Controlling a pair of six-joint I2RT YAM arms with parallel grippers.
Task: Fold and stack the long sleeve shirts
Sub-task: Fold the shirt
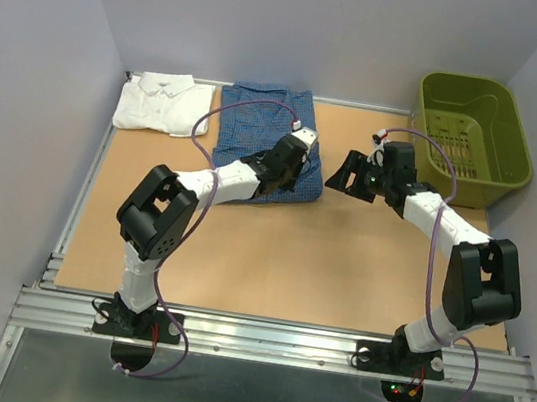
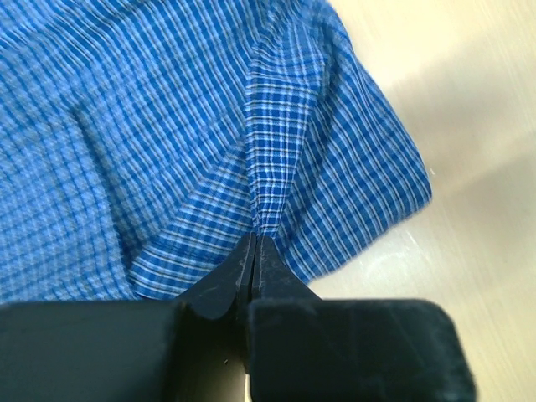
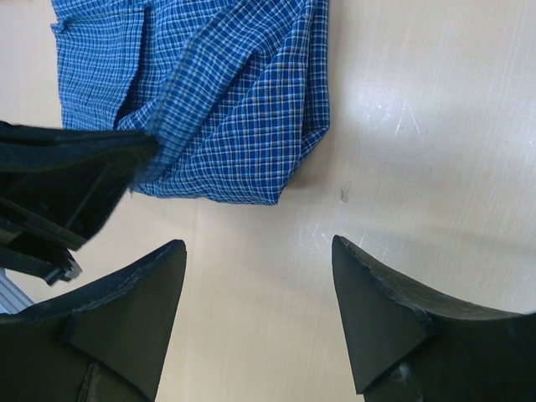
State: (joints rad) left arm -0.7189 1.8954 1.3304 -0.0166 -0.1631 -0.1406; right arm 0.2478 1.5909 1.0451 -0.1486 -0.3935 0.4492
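1. Top external view first: the blue checked shirt (image 1: 260, 124) lies folded at the far middle of the table (image 1: 271, 252), collar toward the back edge. The white shirt (image 1: 164, 105) is folded in the far left corner, a narrow strip of table between them.
2. I've got bare table across the whole near half. The green basket (image 1: 470, 140) stands at the far right corner.
3. From above, the left arm (image 1: 221, 182) covers the blue checked shirt's near right part, so I can't make out that hem.
4. Left wrist view: the left gripper (image 2: 255, 244) is pinched tight on a raised ridge of the check cloth, close to the shirt's edge.
5. Right wrist view: the right gripper (image 3: 255, 251) has its fingers spread, nothing between them, over bare table just off the shirt's corner.
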